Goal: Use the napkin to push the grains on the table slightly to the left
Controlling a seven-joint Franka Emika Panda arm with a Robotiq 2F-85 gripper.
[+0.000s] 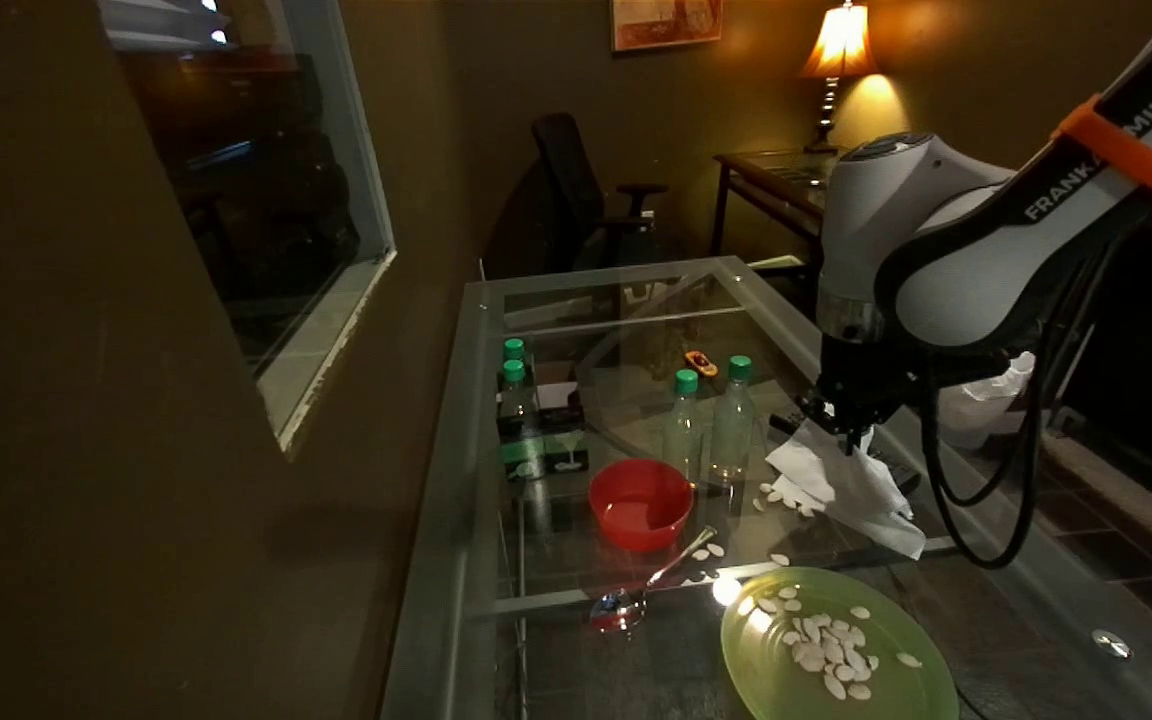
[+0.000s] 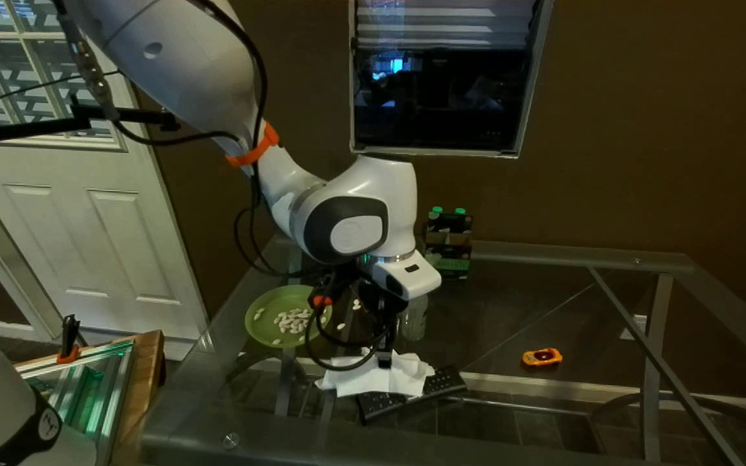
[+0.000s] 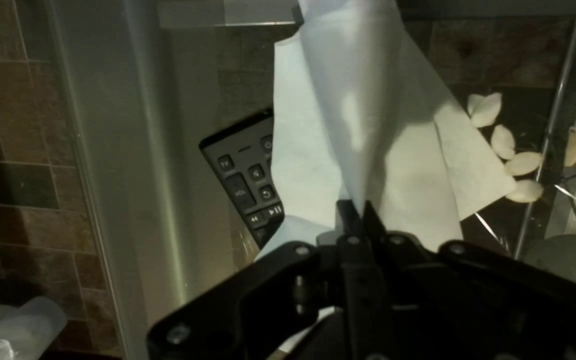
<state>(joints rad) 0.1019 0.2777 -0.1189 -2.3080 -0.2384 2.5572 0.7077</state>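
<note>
The fingers (image 3: 349,220) held the white napkin (image 3: 313,165) pinched, its edge just beside several grains (image 3: 523,163) on the worktop (image 1: 446,500).

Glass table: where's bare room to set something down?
In an exterior view, bare room lies between the toy car and bottle carton, and from the car to the far edge of the table. It's crowded around the napkin, with grains, remote and bottles close by, and from red bowl through spoon to green plate.
</note>
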